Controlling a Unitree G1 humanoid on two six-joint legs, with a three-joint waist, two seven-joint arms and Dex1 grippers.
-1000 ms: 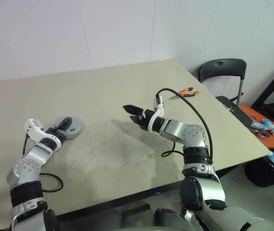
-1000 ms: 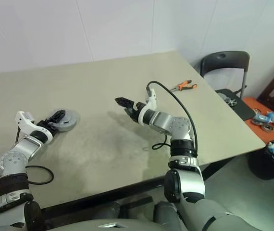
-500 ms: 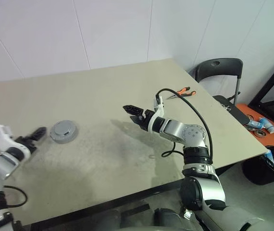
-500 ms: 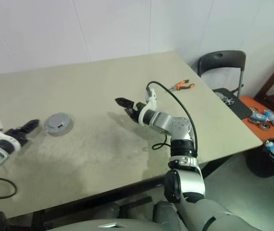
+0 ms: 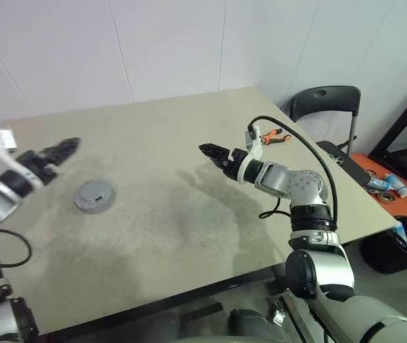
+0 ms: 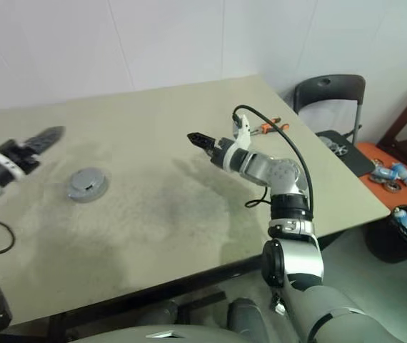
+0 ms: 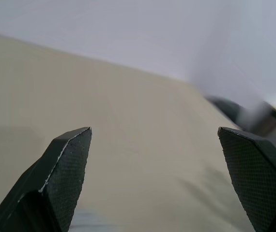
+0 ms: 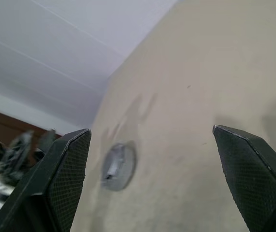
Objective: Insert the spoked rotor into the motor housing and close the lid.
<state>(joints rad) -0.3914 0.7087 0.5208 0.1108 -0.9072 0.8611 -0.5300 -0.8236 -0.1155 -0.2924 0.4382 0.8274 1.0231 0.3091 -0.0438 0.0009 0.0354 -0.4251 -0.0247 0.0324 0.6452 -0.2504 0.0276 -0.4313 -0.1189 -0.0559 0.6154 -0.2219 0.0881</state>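
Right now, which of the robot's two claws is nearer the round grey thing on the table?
The left gripper, at the table's left side, hangs just above the lid. The right gripper is farther off, over the table's middle.

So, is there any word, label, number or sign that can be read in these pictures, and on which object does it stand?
None can be read.
The lid, the orange-handled pliers and the chair show no text.
The small things on the orange surface are too small to tell.
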